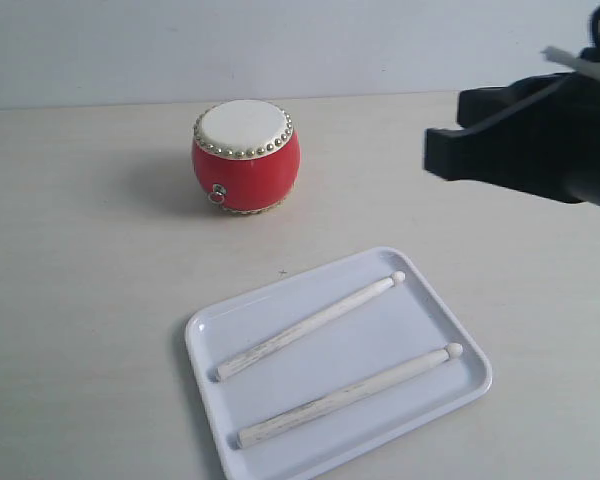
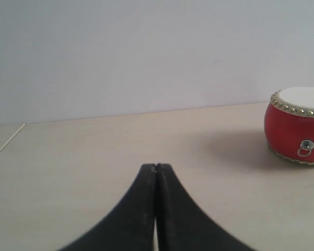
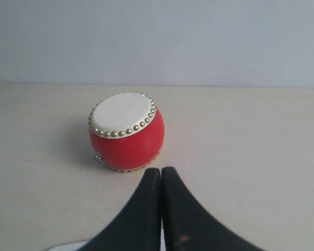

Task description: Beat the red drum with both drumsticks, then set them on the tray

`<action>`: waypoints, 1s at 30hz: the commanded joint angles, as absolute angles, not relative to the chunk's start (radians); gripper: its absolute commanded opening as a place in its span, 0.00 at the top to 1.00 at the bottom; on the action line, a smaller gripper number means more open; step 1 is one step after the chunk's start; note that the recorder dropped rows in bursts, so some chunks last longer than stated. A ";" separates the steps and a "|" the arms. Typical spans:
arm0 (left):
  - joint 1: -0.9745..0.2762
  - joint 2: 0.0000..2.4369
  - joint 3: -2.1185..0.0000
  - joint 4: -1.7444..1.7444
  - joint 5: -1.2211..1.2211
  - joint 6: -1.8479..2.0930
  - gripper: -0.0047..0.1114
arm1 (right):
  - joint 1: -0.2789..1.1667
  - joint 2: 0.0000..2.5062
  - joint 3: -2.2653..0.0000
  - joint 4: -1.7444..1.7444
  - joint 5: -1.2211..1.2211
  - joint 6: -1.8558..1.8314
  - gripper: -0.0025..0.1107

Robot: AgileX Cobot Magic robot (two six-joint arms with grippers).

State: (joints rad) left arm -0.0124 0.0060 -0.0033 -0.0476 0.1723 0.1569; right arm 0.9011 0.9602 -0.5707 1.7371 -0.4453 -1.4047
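Note:
The red drum [image 1: 245, 157] with its cream skin stands upright at the back of the table; it shows too in the left wrist view [image 2: 298, 127] and the right wrist view [image 3: 125, 130]. Two pale drumsticks lie side by side on the white tray [image 1: 438, 318], one farther back [image 1: 310, 325] and one nearer the front [image 1: 350, 395]. My right gripper [image 1: 442, 152] hovers at the right, shut and empty; its fingertips [image 3: 161, 170] meet high above the table, well to the right of the drum. My left gripper [image 2: 156, 166] is shut and empty, well to one side of the drum, and out of the exterior view.
The beige table [image 1: 90, 280] runs back to a plain pale wall [image 1: 280, 45]. A corner of the tray [image 3: 68, 246] peeks in beside the right fingers. A table edge [image 2: 8, 141] shows in the left wrist view.

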 commanded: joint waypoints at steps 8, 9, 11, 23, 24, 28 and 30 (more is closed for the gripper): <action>-0.010 0.000 0.000 -0.048 0.170 0.151 0.96 | 0.304 0.540 -0.291 1.744 0.104 -1.472 0.98; -0.010 0.000 0.000 -0.048 0.170 0.151 0.96 | 0.250 0.492 -0.263 1.744 0.130 -1.482 0.98; -0.010 0.000 0.000 -0.048 0.170 0.151 0.96 | 0.153 0.395 -0.213 1.744 0.157 -1.484 0.98; -0.010 0.000 0.000 -0.048 0.170 0.151 0.96 | -0.106 0.170 -0.055 1.744 0.252 -1.486 0.98; -0.010 0.000 0.000 -0.048 0.170 0.151 0.96 | -0.106 0.170 -0.055 1.744 0.240 -1.492 0.98; -0.010 0.000 0.000 -0.048 0.170 0.151 0.96 | -0.106 0.170 -0.055 1.744 0.134 -1.496 0.98; -0.010 0.000 0.000 -0.048 0.170 0.151 0.96 | -0.106 0.170 -0.055 1.744 0.080 -1.486 0.98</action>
State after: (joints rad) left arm -0.0124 0.0060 -0.0033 -0.0476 0.1741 0.1569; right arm -0.1009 0.1758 -0.0602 1.7509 0.1531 -1.4862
